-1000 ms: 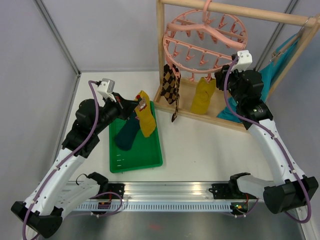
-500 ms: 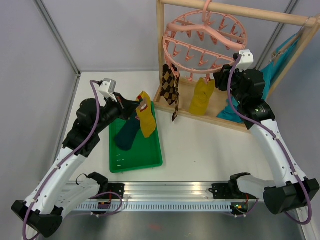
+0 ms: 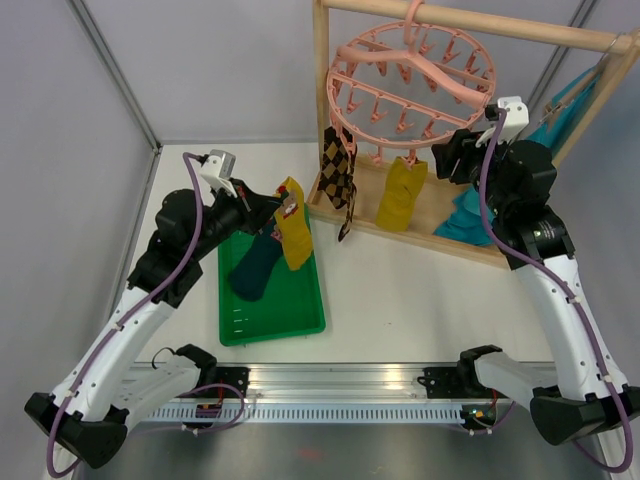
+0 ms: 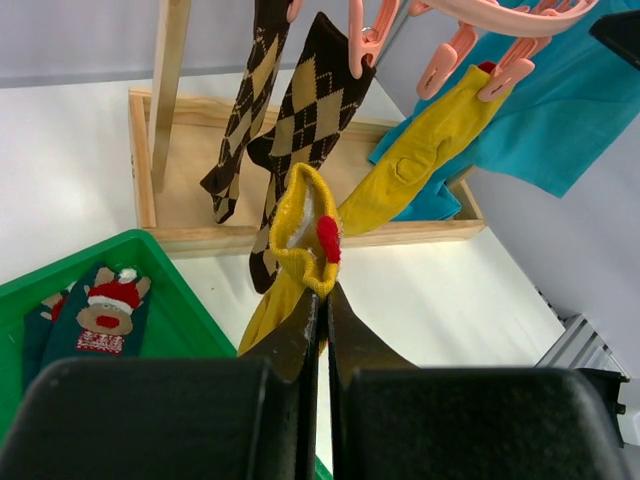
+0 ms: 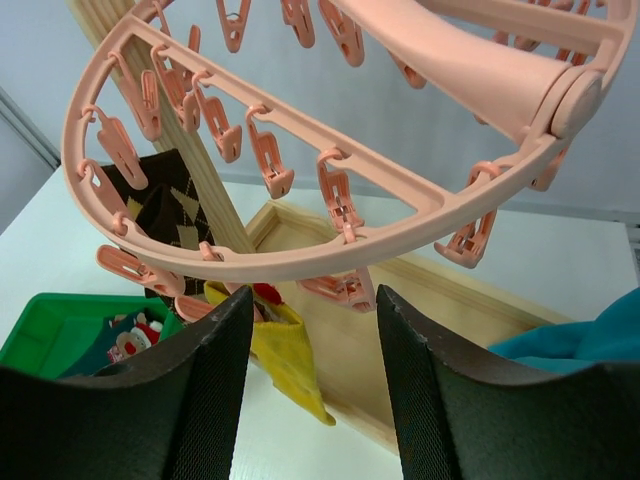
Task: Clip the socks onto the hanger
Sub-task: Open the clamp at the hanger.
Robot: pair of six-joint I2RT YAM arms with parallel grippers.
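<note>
The pink round hanger [image 3: 412, 82] hangs from the wooden rack; it also fills the right wrist view [image 5: 330, 150]. Two argyle socks [image 3: 342, 175] and a mustard sock [image 3: 400, 195] hang from its clips. My left gripper [image 3: 282, 208] is shut on the cuff of a second mustard sock [image 4: 300, 235], held above the green tray [image 3: 300, 320]. A dark teal sock [image 3: 255, 268] with a red-white figure lies in the tray [image 4: 105, 310]. My right gripper [image 5: 312, 300] is open and empty, just below the hanger's ring, near a clip [image 5: 345, 288].
The wooden rack frame [image 3: 322, 100] stands at the back on a wooden base [image 3: 430, 225]. A large teal cloth [image 3: 545, 140] hangs at the rack's right end. Grey walls close in on both sides.
My right arm has risen and swung to the right, away from the hung mustard sock. My left gripper has stayed in place with its mustard sock.
</note>
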